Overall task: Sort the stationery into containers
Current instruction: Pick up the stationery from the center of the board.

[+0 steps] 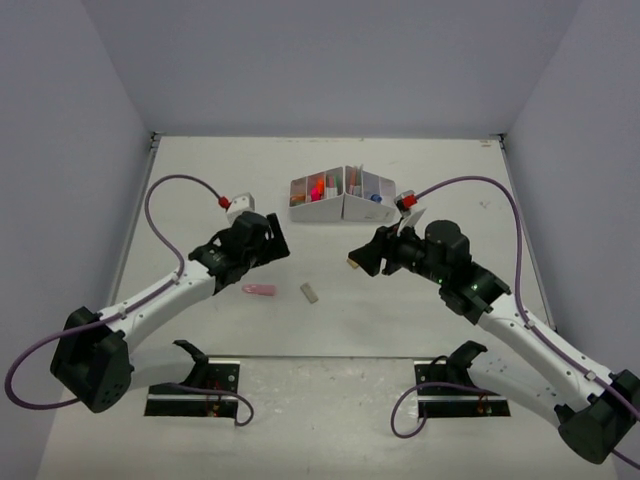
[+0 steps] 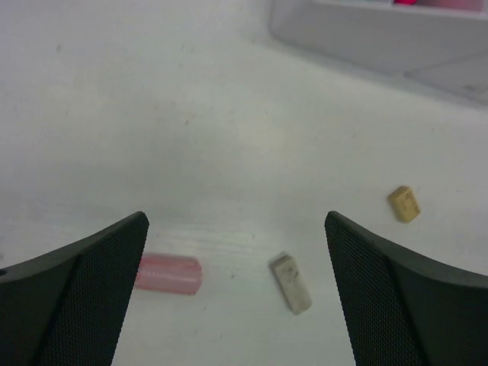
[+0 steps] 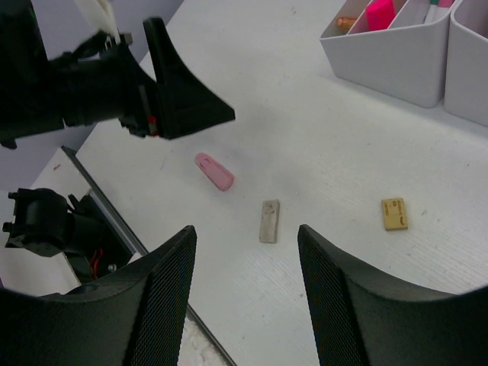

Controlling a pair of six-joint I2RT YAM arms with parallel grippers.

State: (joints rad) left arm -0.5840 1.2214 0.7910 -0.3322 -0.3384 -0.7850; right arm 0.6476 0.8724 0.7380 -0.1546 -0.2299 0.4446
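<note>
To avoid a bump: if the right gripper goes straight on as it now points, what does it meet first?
Probably the left gripper, ahead of the right gripper's open jaws; depth is unclear.

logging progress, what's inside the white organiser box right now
The organiser holds a bright pink piece, an orange item and a blue piece; its walls hide the compartment floors and anything lower.

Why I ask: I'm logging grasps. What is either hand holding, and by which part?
Nothing: the left hand and right hand are open and empty; the pink piece and grey piece lie loose.
</note>
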